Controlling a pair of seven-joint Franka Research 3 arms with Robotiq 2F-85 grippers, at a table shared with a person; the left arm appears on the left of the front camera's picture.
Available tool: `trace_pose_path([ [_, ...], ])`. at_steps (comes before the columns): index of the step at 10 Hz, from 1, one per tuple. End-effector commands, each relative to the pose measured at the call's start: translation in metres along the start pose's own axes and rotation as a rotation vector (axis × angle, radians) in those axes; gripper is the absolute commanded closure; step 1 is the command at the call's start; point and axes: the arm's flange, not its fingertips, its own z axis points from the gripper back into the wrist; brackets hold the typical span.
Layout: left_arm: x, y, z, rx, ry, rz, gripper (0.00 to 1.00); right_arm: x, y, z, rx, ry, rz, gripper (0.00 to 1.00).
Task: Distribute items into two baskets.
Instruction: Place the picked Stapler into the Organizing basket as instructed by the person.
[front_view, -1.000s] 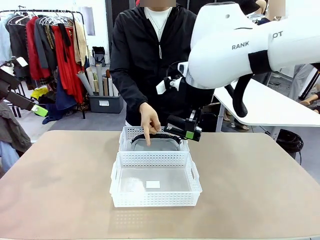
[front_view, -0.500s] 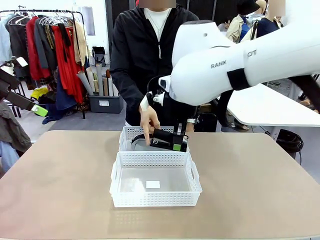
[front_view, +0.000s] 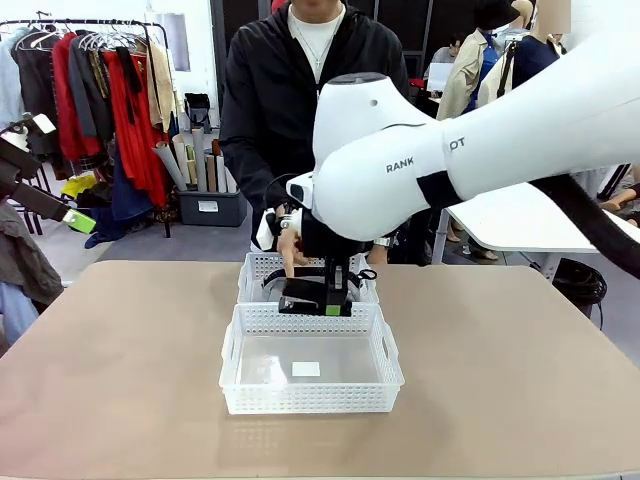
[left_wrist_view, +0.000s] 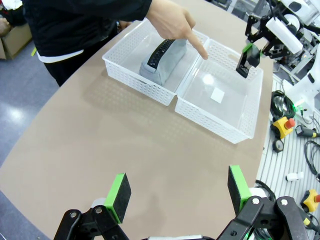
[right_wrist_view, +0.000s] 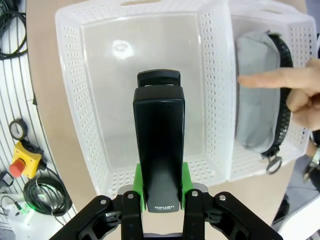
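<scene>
Holding the black stapler tight, the right gripper hangs over the near basket.
Grey bag lies in the far basket, a person's finger maybe touching it; left gripper is wide open, holding nothing.

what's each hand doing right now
Left hand: open, empty, above the table.
Right hand: shut on the stapler, over the near basket.
</scene>
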Motion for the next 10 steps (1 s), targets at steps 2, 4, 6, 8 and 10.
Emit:
trace_pose_path([
  [2,0.001,0.001,0.003,0.002,-0.001,0.001,0.0,0.002,0.01,-0.023,-0.029,-0.034,0.049,1.0],
  [4,0.001,0.001,0.003,0.002,-0.001,0.001,0.0,0.003,0.013,-0.042,-0.031,-0.011,0.062,1.0],
  [6,0.001,0.001,0.003,0.002,-0.001,0.001,0.0,-0.001,0.014,-0.059,-0.001,-0.006,0.064,1.0],
  [8,0.001,0.001,0.003,0.002,-0.001,0.001,0.0,-0.004,0.014,-0.073,0.02,-0.002,0.089,1.0],
  [10,0.001,0.001,0.003,0.002,-0.001,0.001,0.0,-0.004,0.012,-0.082,0.031,-0.006,0.098,1.0],
])
